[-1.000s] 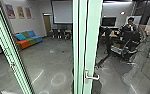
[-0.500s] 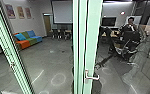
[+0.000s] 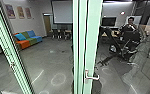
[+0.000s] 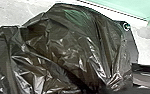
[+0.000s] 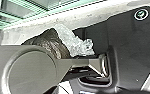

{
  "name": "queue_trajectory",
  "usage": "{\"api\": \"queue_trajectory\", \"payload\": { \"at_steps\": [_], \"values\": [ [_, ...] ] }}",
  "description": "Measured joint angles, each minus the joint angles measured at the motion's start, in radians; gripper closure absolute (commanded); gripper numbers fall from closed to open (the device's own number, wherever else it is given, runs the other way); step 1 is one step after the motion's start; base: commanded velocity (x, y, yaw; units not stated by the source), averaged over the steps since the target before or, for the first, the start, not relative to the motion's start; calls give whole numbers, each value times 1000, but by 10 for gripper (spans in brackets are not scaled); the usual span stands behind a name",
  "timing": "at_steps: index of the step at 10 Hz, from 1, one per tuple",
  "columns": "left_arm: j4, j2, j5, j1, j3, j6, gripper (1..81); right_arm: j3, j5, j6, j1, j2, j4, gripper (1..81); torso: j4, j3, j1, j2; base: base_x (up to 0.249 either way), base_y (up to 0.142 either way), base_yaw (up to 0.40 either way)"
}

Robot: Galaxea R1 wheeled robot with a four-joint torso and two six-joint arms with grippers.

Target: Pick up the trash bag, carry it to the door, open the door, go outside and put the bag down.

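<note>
Trash bag (image 4: 66, 47) looms large at the left wrist, near a pale green frame

The bag is black and glossy, with many creases. In the left wrist view its plastic swells broadly and draws together into tight folds at one spot, with pale ground beyond it. How the left gripper stands I cannot tell, nor whether it is holding those folds; the same goes for the right gripper. The right wrist view has dark crumpled plastic (image 5: 51, 45) with a clear, wrinkled piece of plastic (image 5: 73, 41) lying against it, both near the robot's own dark plate (image 5: 126, 35). Whether the clear piece belongs to the bag I cannot tell.

In the head view, the landmark is a pale green door upright (image 3: 91, 42), which carries a silver lever handle (image 3: 92, 77) on its lower part. Where the bag lies in relation to that upright I cannot tell. Left of the upright stands a sofa (image 3: 28, 40) in orange, green and blue, well apart from it, with three framed pictures (image 3: 20, 12) on the wall above. Nearer the upright on that same side hangs a white screen (image 3: 62, 12), with chairs (image 3: 61, 33) beneath it and a brown door (image 3: 47, 23) beyond.

Right of the upright, behind glass, is a person (image 3: 131, 25), small and far back, with dark jointed equipment (image 3: 129, 41) in front of them. A dark display (image 3: 108, 21) is on the wall between the upright and the person. Rings of light (image 3: 58, 79) mark the grey floor (image 3: 51, 61) to the left of the upright.
</note>
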Motion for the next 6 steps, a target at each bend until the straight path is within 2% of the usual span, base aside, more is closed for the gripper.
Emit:
{"api": "queue_trajectory", "payload": {
  "at_steps": [6],
  "values": [
    [0, -1, -1, 0, 0, 0, 811, 393, 3, 3, 98, -326, 5, 10, 0, 0, 0, 0, 0, 0, 0]
  ]
}}
